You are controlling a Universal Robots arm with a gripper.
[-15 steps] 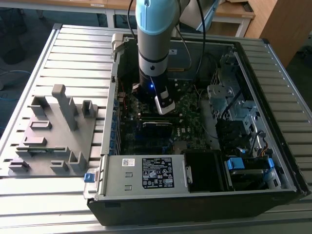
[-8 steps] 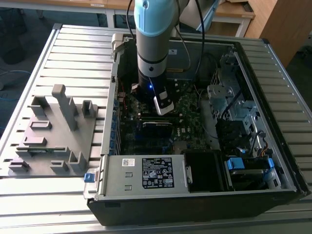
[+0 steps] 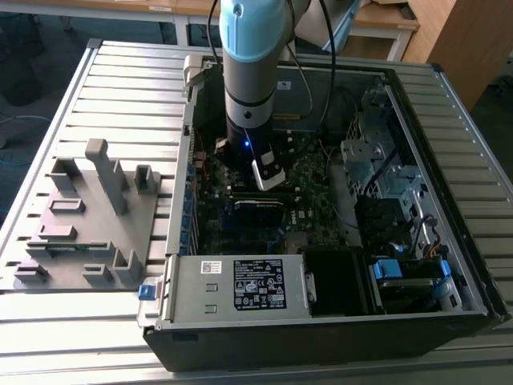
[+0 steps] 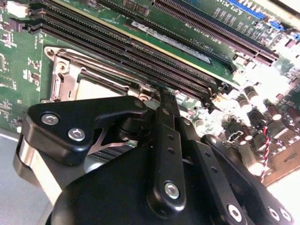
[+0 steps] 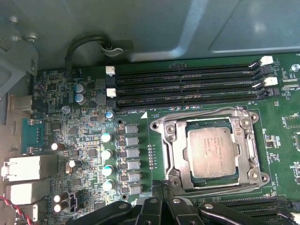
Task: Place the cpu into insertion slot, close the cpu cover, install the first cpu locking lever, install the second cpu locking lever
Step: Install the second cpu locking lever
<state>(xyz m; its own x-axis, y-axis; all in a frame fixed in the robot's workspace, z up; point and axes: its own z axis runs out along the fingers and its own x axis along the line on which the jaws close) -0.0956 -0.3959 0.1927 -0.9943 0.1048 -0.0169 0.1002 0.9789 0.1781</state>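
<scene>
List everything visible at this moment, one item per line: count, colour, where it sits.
computer case: one, black, open on the slatted table.
slatted table: one, grey.
fixture tray: one, grey, at the exterior view's left of the case.
motherboard: one, green, inside the case.
cpu: one, silver-grey, seated in the insertion slot.
insertion slot: one, silvery rim, beside the long slots.
long slots: several, black.
power supply: one, grey, near edge of the case.
arm: one, grey and blue, reaching into the case.
gripper: one, black, above the motherboard.
</scene>
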